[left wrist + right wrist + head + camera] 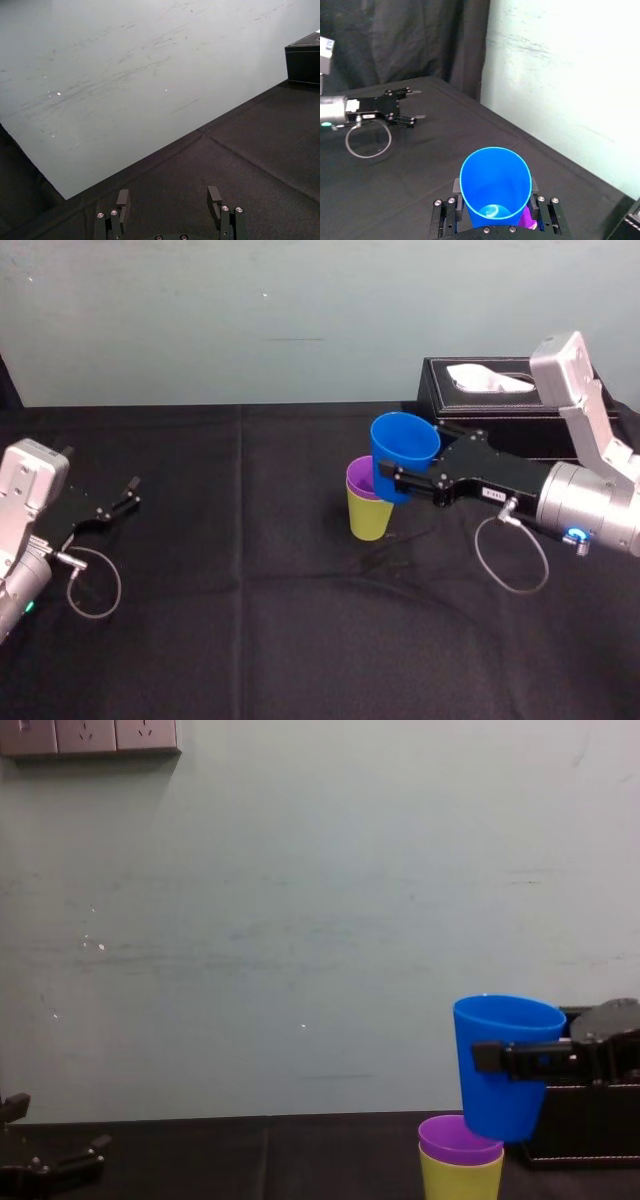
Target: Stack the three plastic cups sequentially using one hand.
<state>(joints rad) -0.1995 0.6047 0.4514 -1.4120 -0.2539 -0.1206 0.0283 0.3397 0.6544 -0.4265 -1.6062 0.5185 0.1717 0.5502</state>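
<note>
The purple cup (358, 479) sits nested inside the yellow-green cup (369, 521), which stands upright on the black cloth near the table's middle. My right gripper (395, 480) is shut on the blue cup (405, 448), a finger against each side. It holds the cup in the air, slightly tilted, just above and to the right of the purple rim (460, 1138). In the right wrist view the blue cup (495, 185) opens toward the camera, with a sliver of the purple cup (526, 218) below it. My left gripper (125, 496) rests open at the far left, holding nothing.
A black tissue box (490, 400) stands at the back right, close behind the right arm. The black cloth (250, 620) covers the table up to a pale wall. A cable loop (515, 555) hangs under the right wrist.
</note>
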